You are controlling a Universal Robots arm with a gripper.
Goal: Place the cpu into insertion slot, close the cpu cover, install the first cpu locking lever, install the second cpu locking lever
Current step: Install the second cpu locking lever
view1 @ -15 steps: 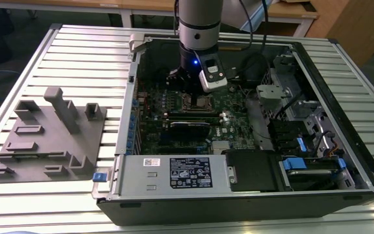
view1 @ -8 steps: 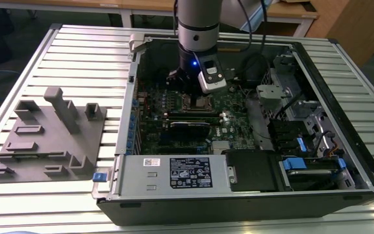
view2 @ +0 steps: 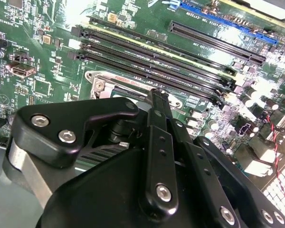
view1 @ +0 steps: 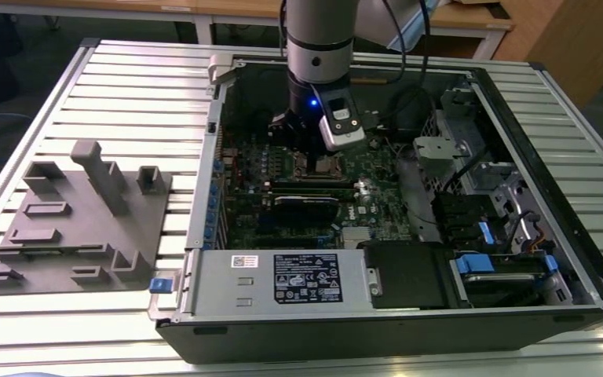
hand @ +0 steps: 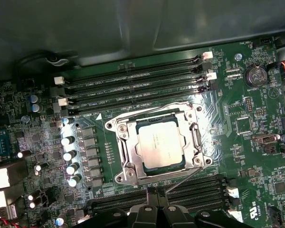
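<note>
The cpu (hand: pixel 159 145), a pale silvery square, lies flat in the insertion slot (hand: pixel 119 176) on the green board. The cpu cover (hand: pixel 192 124), a silvery metal frame, is down around the chip, which shows through its window. A thin metal locking lever (hand: pixel 183 179) slants out from the socket's corner towards my fingertips. My gripper (hand: pixel 156 202) hovers just beside the socket with its black fingers (view2: pixel 157 102) pressed together and nothing seen between them. In the exterior view the gripper (view1: pixel 304 140) hangs inside the open computer case, right over the socket (view1: pixel 323 165).
Long black memory slots (hand: pixel 133 90) run on one side of the socket and more slots (hand: pixel 199 190) on the other. A row of capacitors (hand: pixel 69 154) stands nearby. Case walls (view1: pixel 537 157), a power supply (view1: pixel 280 279) and drive bays surround the board. A grey fixture block (view1: pixel 76 220) sits on the table.
</note>
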